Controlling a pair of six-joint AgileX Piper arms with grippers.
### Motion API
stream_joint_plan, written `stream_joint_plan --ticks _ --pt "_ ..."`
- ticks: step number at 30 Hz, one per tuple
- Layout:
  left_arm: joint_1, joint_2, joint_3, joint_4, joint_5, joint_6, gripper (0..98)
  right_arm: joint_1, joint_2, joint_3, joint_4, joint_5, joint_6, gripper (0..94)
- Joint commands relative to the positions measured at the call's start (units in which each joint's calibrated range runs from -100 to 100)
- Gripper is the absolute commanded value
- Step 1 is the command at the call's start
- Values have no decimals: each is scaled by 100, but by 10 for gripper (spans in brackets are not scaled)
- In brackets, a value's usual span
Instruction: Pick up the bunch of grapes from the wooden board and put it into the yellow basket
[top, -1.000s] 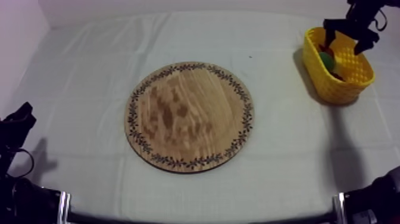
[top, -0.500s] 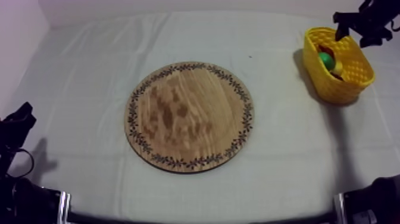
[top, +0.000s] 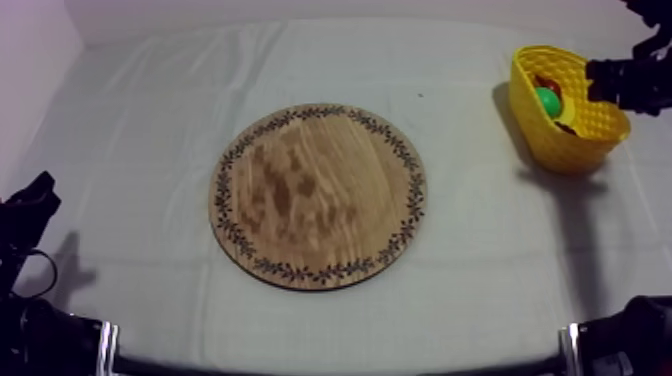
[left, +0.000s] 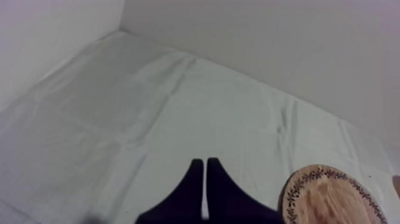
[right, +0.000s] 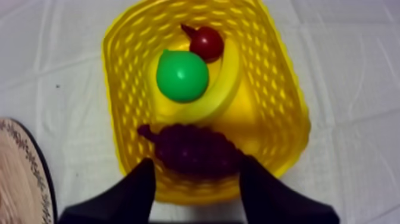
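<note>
**Operator:** How far along am I?

**Observer:** As I judge it, you are all but done. Start with the table (top: 130, 130): nothing lies loose on its cloth. The wooden board (top: 318, 196) in the middle is bare, with no fruit on it. The yellow basket (top: 570, 150) stands at the far right, well apart from the board.

**Operator:** And my grippers?

**Observer:** Your right gripper (right: 199, 171) hangs over the near edge of the basket. Its two fingers are spread wide and clasp nothing. Your left gripper (left: 205, 170) is low at the near left, over bare cloth well away from the board. Its fingers lie pressed together in a narrow wedge, with nothing in them.

**Operator:** Where is the fruit?

**Observer:** It is all inside the basket. The banana (right: 229, 89) curves along the middle. The bunch of grapes (right: 193, 149) lies against the wall nearest your right gripper, below the open fingers and not held by them. The pear (right: 181, 75) sits on the banana, and the small red fruit (right: 206, 43) is just beyond it, touching or nearly so.

**Operator:** So what is left?

**Observer:** The pick and the drop look complete. You need only lift your right arm away without catching the basket's rim.
</note>
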Motion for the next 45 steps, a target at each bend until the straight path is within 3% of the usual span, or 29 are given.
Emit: stream_joint_plan --ticks 1,16,20,27,32,34,37,41,45 --pt "2 1 -4 -2 2 -2 0 41 -321 456 -156 -178 235 363" --pt "2 1 -4 -2 2 -2 0 92 -2677 2382 -1319 -939 1535 96" --pt "2 1 -4 -2 2 -2 0 -31 -3439 3064 -1412 -1320 1823 38" --pt "2 1 -4 -2 2 -2 0 -244 -4717 3909 -1342 -1469 1830 9" --pt "2 1 -4 -2 2 -2 0 -365 -5661 4362 -1550 -1418 2126 6" --pt "2 1 -4 -2 2 -2 0 -409 -5961 4445 -1495 -1360 1990 15" --pt "2 1 -4 -2 2 -2 0 -435 -6334 4549 -1208 -1230 1339 60" --pt "2 1 -4 -2 2 -2 0 -476 -6798 4640 -773 -871 483 22" --pt "2 1 -4 -2 2 -2 0 -531 -7162 4639 -576 -514 -80 10"
